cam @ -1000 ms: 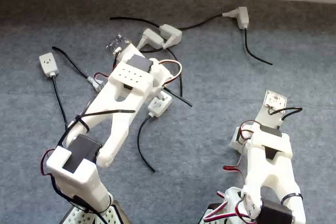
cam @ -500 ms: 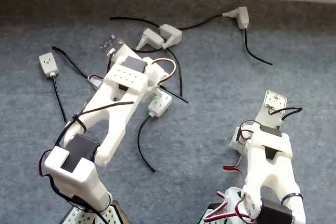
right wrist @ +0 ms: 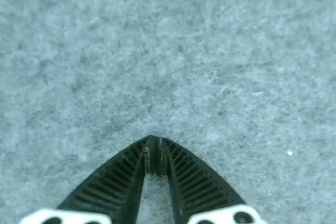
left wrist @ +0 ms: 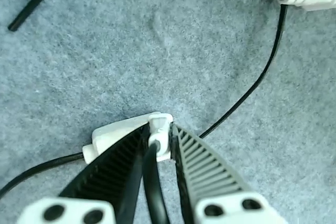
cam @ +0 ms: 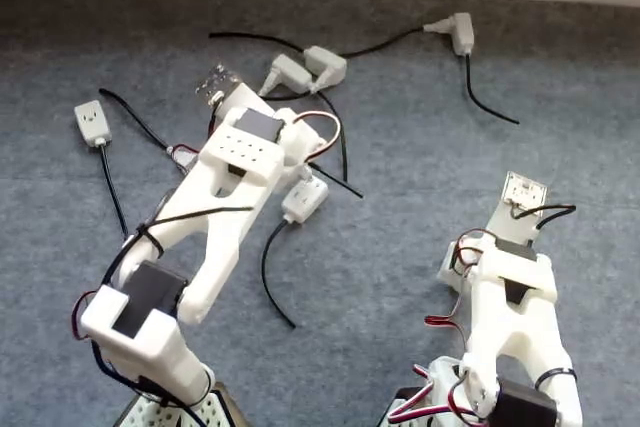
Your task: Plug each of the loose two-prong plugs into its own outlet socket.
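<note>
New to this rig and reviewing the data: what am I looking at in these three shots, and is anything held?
Two small white robot arms, the left arm and the right arm, stand side by side on a grey carpet. The high view comes from a fixed camera looking down. Each of the other two comes from a camera on one arm's wrist, looking along its gripper. White plugs and sockets on short black cords lie around: a socket on the left, two pieces together at the back, another piece back right and one beside the left arm. The left gripper is clamped on the black cord of a white connector. The right gripper is shut and empty over bare carpet.
</note>
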Robot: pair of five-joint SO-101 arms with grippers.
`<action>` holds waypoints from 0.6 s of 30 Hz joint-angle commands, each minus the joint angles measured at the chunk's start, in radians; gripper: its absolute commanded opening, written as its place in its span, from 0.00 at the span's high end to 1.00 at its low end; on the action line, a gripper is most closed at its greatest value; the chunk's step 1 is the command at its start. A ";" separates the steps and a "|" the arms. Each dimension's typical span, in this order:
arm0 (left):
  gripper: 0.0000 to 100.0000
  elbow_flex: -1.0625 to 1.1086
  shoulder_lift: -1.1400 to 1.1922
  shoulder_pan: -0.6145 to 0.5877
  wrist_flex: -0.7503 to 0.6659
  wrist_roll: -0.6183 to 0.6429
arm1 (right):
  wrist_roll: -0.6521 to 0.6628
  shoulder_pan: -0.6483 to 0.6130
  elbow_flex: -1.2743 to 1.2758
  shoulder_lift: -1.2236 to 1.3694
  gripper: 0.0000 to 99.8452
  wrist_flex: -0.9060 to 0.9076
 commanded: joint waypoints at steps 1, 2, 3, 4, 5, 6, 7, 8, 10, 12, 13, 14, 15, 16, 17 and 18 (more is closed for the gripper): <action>0.99 0.024 -0.099 0.024 -0.009 0.008 | 0.000 -0.036 0.004 0.010 0.99 -0.044; 0.99 0.039 -0.108 0.035 -0.011 0.008 | 0.000 -0.036 0.002 0.010 0.99 -0.044; 0.99 0.050 -0.113 0.045 -0.012 0.008 | 0.000 -0.036 0.002 0.010 0.99 -0.044; 0.99 0.061 -0.116 0.053 -0.012 0.008 | 0.000 -0.036 0.002 0.010 0.99 -0.044; 0.99 0.064 -0.114 0.061 -0.014 0.008 | 0.000 -0.036 0.002 0.010 0.99 -0.044; 0.99 0.065 -0.107 0.064 -0.020 0.008 | 0.000 -0.036 0.002 0.010 0.99 -0.044; 0.99 0.065 -0.094 0.065 -0.029 0.006 | 0.000 -0.036 0.002 0.010 0.99 -0.044; 0.99 0.065 -0.077 0.065 -0.038 0.006 | 0.000 -0.036 0.002 0.010 0.99 -0.044; 0.99 0.061 -0.038 0.064 -0.064 0.006 | 0.000 -0.036 0.002 0.010 0.99 -0.044; 0.99 0.056 -0.008 0.061 -0.080 0.006 | 0.000 -0.036 0.002 0.010 0.99 -0.044; 0.99 0.056 0.004 0.059 -0.087 0.006 | 0.000 -0.036 0.002 0.010 0.99 -0.044; 0.99 0.054 0.007 0.059 -0.091 0.006 | 0.000 -0.036 0.002 0.010 0.99 -0.044; 0.99 0.054 0.007 0.059 -0.092 0.006 | 0.000 -0.036 0.002 0.010 0.99 -0.044; 0.99 0.054 0.007 0.059 -0.092 0.006 | 0.000 -0.036 0.002 0.010 0.99 -0.044; 0.99 0.054 0.007 0.059 -0.091 0.006 | 0.000 -0.036 0.002 0.010 0.99 -0.044; 0.99 0.054 0.007 0.058 -0.089 0.006 | 0.000 -0.036 0.002 0.010 0.99 -0.044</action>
